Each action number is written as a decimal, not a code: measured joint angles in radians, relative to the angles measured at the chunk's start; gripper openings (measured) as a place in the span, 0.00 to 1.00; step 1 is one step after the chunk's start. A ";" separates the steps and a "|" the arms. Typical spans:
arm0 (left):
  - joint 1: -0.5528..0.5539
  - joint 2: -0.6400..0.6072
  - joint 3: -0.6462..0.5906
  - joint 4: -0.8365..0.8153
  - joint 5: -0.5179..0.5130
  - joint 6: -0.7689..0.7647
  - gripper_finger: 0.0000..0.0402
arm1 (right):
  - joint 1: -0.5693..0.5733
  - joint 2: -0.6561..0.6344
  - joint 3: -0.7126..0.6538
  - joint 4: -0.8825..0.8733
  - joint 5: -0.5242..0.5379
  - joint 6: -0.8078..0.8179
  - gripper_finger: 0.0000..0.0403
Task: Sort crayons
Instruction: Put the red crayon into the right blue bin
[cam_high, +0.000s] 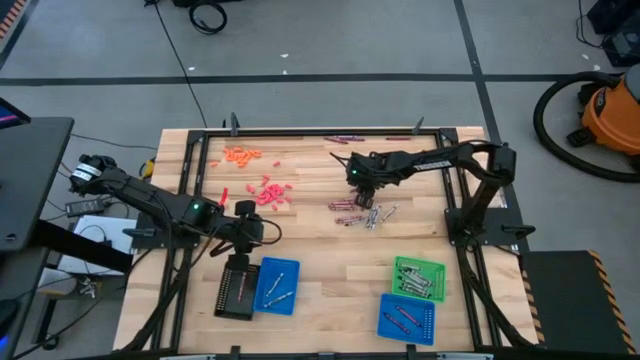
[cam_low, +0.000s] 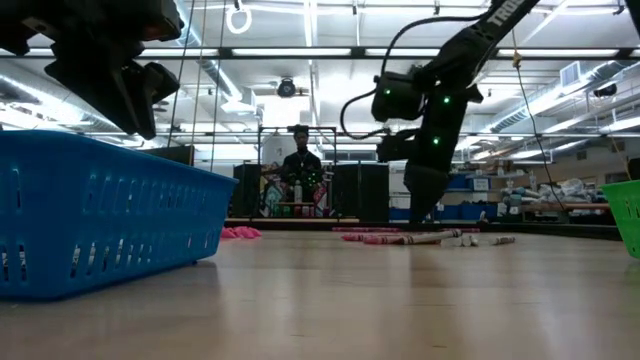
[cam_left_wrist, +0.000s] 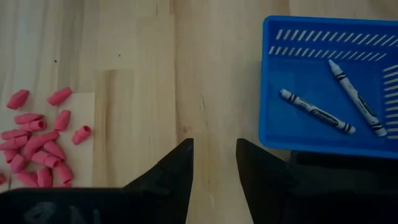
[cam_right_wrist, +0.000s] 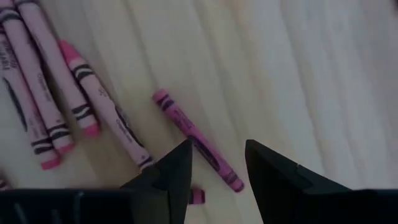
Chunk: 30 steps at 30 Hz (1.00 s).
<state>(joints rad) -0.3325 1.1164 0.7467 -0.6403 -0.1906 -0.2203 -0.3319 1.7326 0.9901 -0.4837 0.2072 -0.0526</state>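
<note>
Pink and purple crayons (cam_high: 356, 208) lie loose on the wooden table right of centre, and they also show in the low view (cam_low: 410, 238). My right gripper (cam_high: 358, 186) hovers open just above them, pointing steeply down. One pink crayon (cam_right_wrist: 199, 140) lies on the wood under the gap between my right gripper's (cam_right_wrist: 217, 149) fingers, untouched. My left gripper (cam_left_wrist: 214, 146) is open over bare wood, holding nothing. It hangs above the table (cam_high: 247, 215) beside a blue tray (cam_left_wrist: 268, 81) in which two white crayons (cam_left_wrist: 316, 111) lie flat.
A heap of short pink pieces (cam_high: 270, 192) lies left of centre, with orange pieces (cam_high: 240, 154) at the far left. A black tray (cam_high: 235, 287) stands beside the left blue tray (cam_high: 277, 285). A green tray (cam_high: 418, 278) and another blue tray (cam_high: 407, 318) hold crayons at the near right.
</note>
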 joint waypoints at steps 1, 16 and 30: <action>0.000 0.000 0.000 0.000 0.000 0.000 0.33 | -0.002 0.011 0.009 -0.009 -0.007 -0.004 0.39; 0.000 0.000 0.000 -0.002 0.000 0.004 0.33 | -0.046 0.087 0.057 -0.075 -0.125 -0.060 0.34; 0.000 0.001 0.000 0.056 0.000 -0.005 0.33 | -0.049 0.093 0.054 -0.081 -0.188 -0.061 0.04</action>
<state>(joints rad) -0.3328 1.1172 0.7471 -0.5842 -0.1905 -0.2253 -0.3814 1.8260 1.0443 -0.5643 0.0192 -0.1132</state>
